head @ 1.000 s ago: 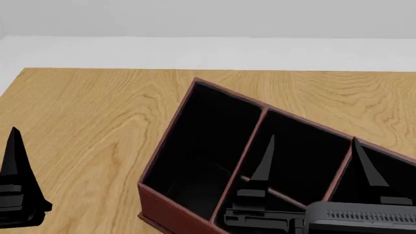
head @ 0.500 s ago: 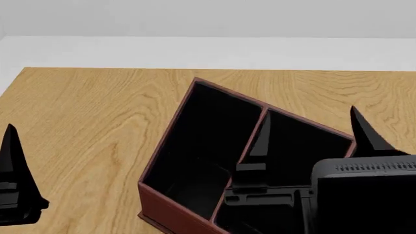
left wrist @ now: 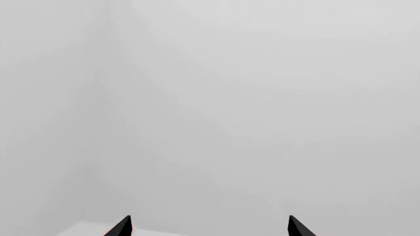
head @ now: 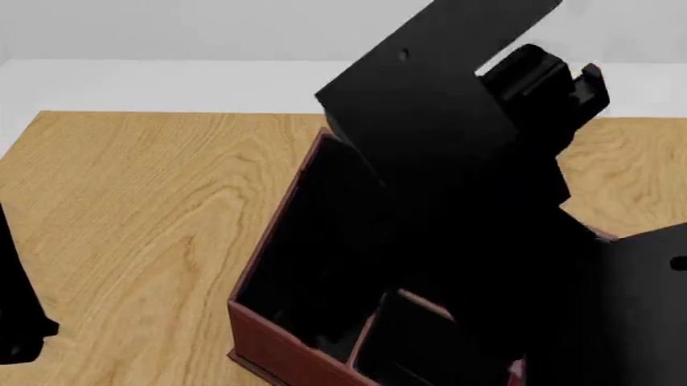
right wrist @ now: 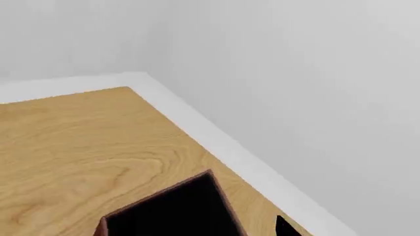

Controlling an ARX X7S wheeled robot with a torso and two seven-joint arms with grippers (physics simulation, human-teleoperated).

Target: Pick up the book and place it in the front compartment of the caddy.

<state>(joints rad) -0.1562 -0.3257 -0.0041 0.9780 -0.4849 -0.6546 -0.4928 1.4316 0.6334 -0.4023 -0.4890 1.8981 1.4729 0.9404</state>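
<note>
Caddy (head: 281, 342) mostly behind right arm (head: 472, 161); book perhaps hidden.

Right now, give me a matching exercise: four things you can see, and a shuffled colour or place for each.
1 caddy
2 table
3 right arm
4 wall

A plain pale grey
B black, raised over the caddy
C light wood grain
D red-brown outside, black inside

Pairs: 1-D, 2-C, 3-B, 4-A.
</note>
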